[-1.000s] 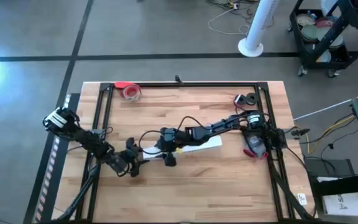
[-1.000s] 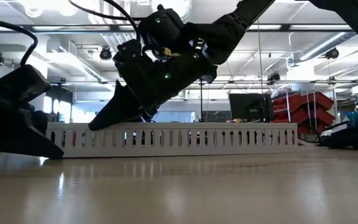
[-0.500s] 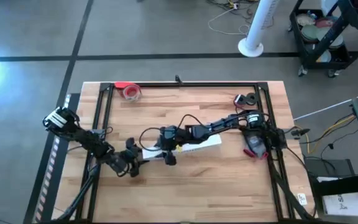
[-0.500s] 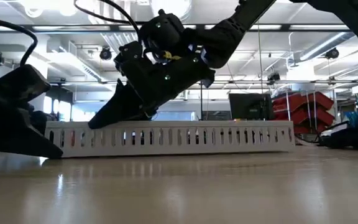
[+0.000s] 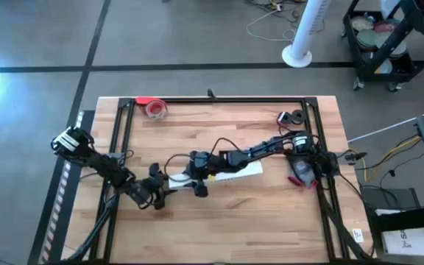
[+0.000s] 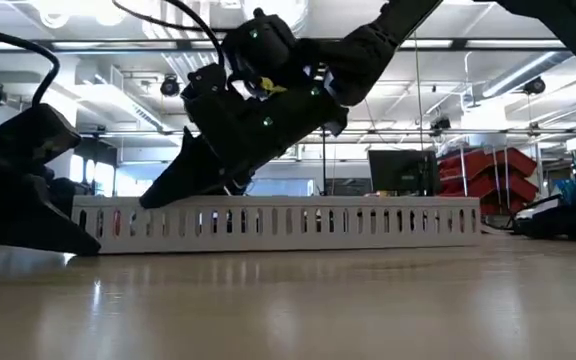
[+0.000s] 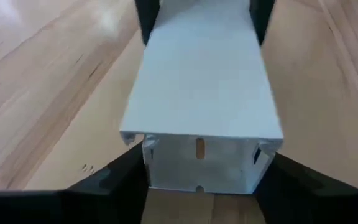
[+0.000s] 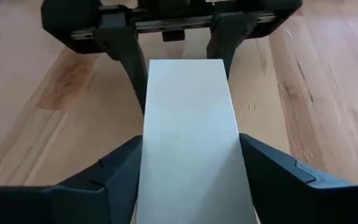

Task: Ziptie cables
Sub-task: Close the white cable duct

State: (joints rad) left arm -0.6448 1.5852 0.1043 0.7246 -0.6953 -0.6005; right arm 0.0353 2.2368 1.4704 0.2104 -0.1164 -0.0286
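Note:
A long white slotted cable duct (image 5: 227, 173) with a plain white cover lies flat on the wooden table, lengthwise from left to right. My left gripper (image 5: 162, 185) sits low at the duct's left end (image 7: 197, 168), shut on it. My right gripper (image 5: 197, 182) comes down on the duct a little to the right of that end and is shut on it as well. In the low view the right gripper's fingers (image 6: 173, 190) slant down onto the duct's top. The arms' cables show in the high and low views. My left gripper has the duct's left end (image 7: 148, 177) between its two fingers, one on each long side wall. The fingers come in level from the table's left and lie along the duct. The duct rests on the table. My right gripper clasps the duct's covered top (image 8: 151, 162) between its two fingers, one on each long side, near the left end. The fingers slant down from above and from the right. The duct stays flat on the table.
A red tape roll (image 5: 155, 109) lies at the far left, a small black part (image 5: 293, 118) at the far right. A reddish thing (image 5: 302, 178) lies by the right arm's base. Black frame rails (image 5: 219, 100) run along the table's far, left and right sides.

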